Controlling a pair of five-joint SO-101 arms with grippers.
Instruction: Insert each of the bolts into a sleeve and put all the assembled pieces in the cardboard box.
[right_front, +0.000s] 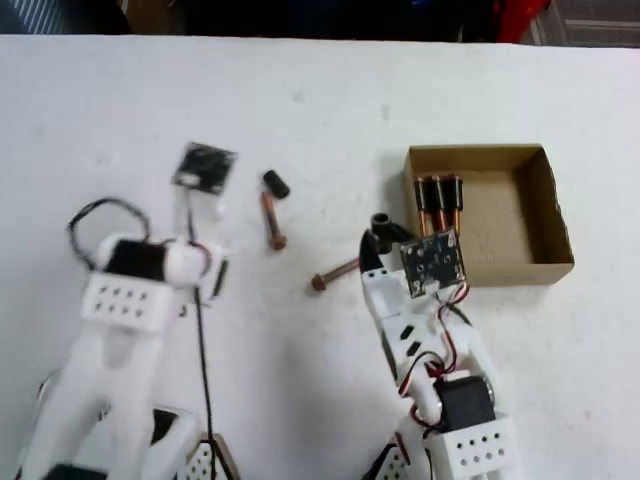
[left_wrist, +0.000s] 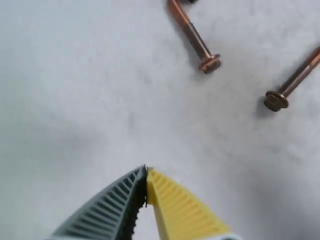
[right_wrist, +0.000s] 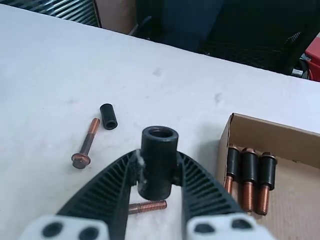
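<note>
My right gripper (right_wrist: 157, 172) is shut on a black sleeve (right_wrist: 158, 157), held upright just left of the cardboard box (right_front: 556, 215); the high view shows this sleeve (right_front: 382, 224) too. A copper bolt (right_front: 335, 273) lies on the table below it, partly hidden behind the fingers (right_wrist: 148, 206). A second bolt (right_front: 272, 220) lies further left, with a loose black sleeve (right_front: 275, 184) at its tip. Three assembled pieces (right_front: 440, 205) lie side by side in the box. My left gripper (left_wrist: 146, 174) is shut and holds nothing, hovering over bare table left of both bolts (left_wrist: 195, 37).
The white table (right_front: 300, 90) stretches wide behind the parts. The box's right half (right_front: 505, 215) is bare cardboard. Dark furniture stands beyond the far table edge. Cables trail from the left arm (right_front: 125, 290) near the front.
</note>
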